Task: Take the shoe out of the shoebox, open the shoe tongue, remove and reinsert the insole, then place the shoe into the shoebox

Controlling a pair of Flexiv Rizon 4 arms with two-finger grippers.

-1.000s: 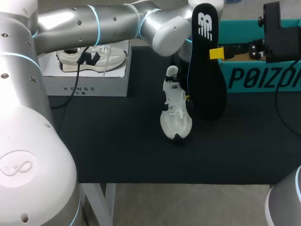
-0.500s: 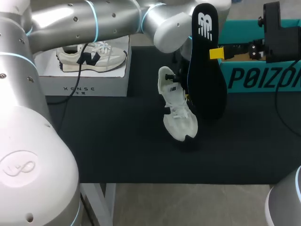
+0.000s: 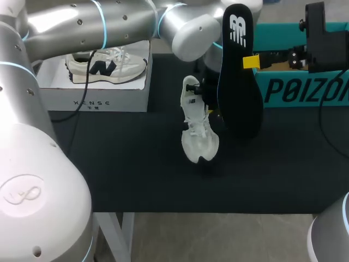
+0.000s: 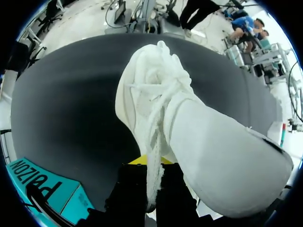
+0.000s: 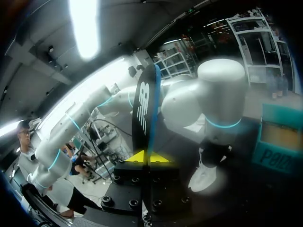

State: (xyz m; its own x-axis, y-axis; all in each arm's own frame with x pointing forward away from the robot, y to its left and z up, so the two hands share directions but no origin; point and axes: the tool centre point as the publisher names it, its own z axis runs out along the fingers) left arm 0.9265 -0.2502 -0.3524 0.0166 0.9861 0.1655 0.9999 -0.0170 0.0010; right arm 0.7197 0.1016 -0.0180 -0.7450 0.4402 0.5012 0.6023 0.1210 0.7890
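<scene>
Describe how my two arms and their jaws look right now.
Left arm: rounded silver links, light-blue rings at joints, a looped emblem on its base. Right arm: black wrist block, black cabling. Both jaws are black with bright yellow tips.

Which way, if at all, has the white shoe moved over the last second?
Yes. The white shoe swung its toe toward the black insole, then back past its start, ending farther to the view's left, away from the unmoved insole.
</scene>
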